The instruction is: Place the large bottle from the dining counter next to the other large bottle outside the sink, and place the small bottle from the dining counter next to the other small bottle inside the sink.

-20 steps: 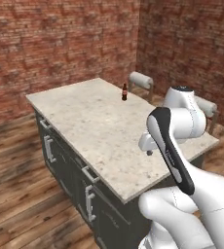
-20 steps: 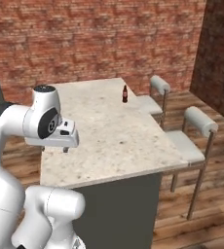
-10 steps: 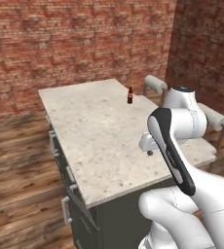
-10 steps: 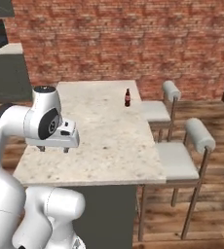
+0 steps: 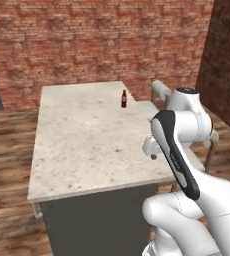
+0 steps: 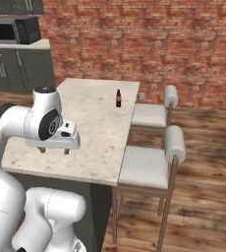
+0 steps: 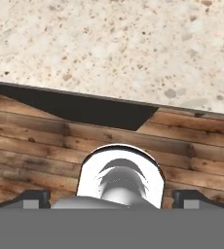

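Swinging round with the base, both base views had shifted since the earlier frames: the whole room turned, while the bottle kept its place on the bench top. At this moment the small bottle (image 5: 123,99) stood upright near the far right edge of the bench (image 5: 82,140), just by the farther of two pale padded stools (image 6: 152,165). It was short and dark brown, with a reddish band round its middle; at this range the label itself could not be read, and it was probably glass. It stood alone on the pale speckled stone, well apart from the arm. The claw (image 6: 53,149) hung beside the near end of the bench with its tips spread wide and nothing between them. From the hand view the dark finger tips (image 7: 33,198) sat far apart at the bottom, over wooden floor (image 7: 31,141) beside the bench edge.
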